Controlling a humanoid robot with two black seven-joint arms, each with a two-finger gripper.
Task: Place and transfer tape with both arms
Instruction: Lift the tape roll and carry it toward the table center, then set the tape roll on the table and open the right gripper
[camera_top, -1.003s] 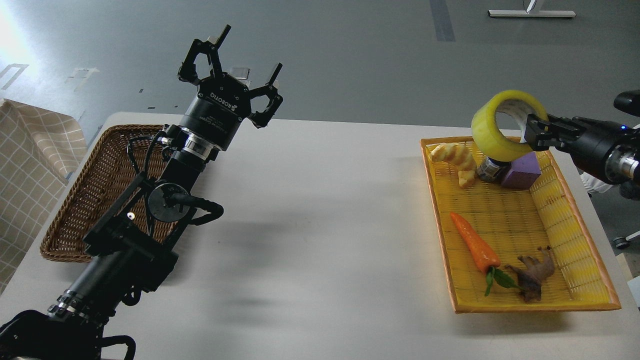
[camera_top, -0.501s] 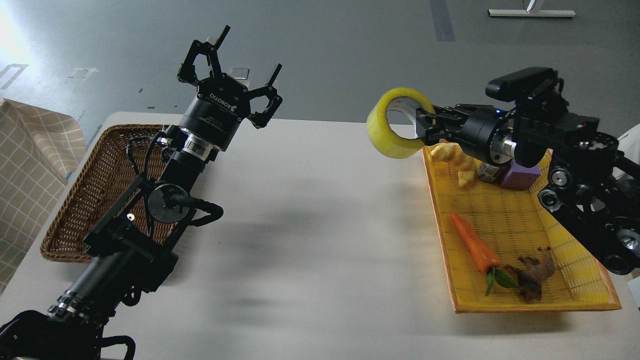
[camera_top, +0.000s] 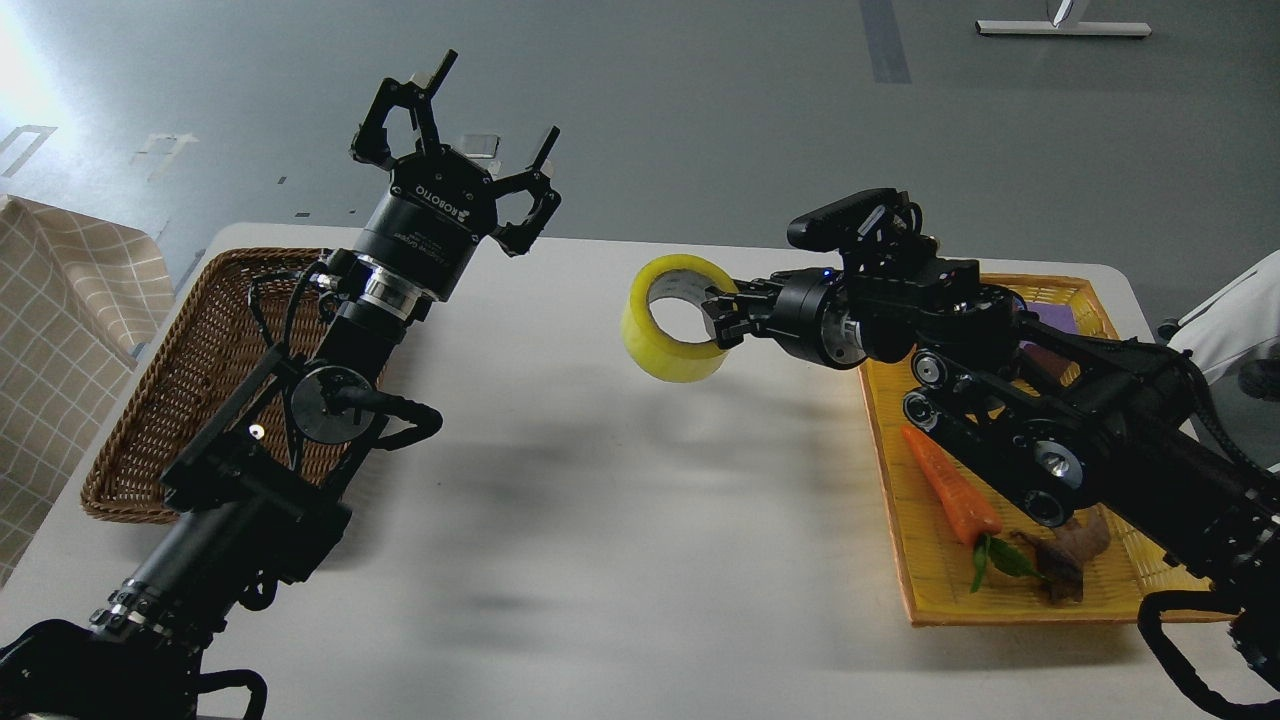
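The tape (camera_top: 650, 340), a wide yellow roll with a pale inner core, hangs in the air above the middle of the white table (camera_top: 600, 520). My right gripper (camera_top: 718, 318) is shut on the roll's right rim, one finger inside the core. The right arm reaches in from the right over the yellow tray (camera_top: 895, 520). My left gripper (camera_top: 455, 130) is raised above the table's far left, fingers spread open and empty, well to the left of the tape.
A brown wicker basket (camera_top: 190, 370) lies at the left, under the left arm. The yellow tray holds a carrot (camera_top: 945, 485) and a brown toy animal (camera_top: 1070, 565); a purple block (camera_top: 1050, 318) is mostly hidden by the right arm. Checked cloth (camera_top: 60, 340) sits far left.
My right arm has carried the tape leftwards from above the tray's far end to over the table's middle, and lower. The left arm has barely moved.
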